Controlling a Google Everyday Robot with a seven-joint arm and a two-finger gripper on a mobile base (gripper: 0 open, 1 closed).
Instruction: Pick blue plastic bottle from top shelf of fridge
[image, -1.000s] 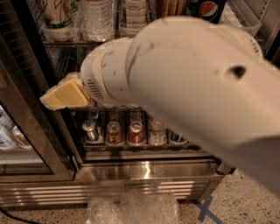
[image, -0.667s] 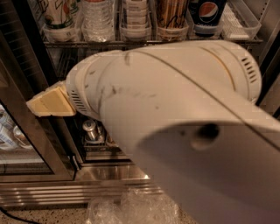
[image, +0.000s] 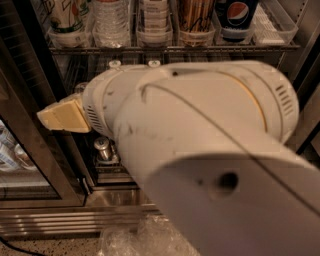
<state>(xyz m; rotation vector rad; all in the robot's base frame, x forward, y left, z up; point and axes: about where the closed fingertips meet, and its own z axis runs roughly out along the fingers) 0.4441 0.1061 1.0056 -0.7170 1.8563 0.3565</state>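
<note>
My white arm (image: 200, 150) fills most of the view. My gripper (image: 62, 116), tan in colour, sticks out to the left in front of the fridge's (image: 60, 220) dark left post, below the wire shelf (image: 170, 49). On that shelf the lower part of a bottle with a white, grey-banded label (image: 154, 17) stands in a clear tray; the dark blue Pepsi container looks like the blue plastic bottle, and its top is cut off by the frame. The gripper is well below and left of it and holds nothing that I can see.
On the same shelf stand a white-green cup (image: 67, 17), a clear water bottle (image: 107, 20), a brown container (image: 195, 15), a dark blue Pepsi container (image: 236, 15) and an empty tray (image: 272, 25). A can (image: 102, 148) shows lower down. Crumpled plastic (image: 140, 237) lies on the floor.
The arm has swung closer to the camera and now hides most of the lower-shelf cans. The gripper has shifted a little left and down.
</note>
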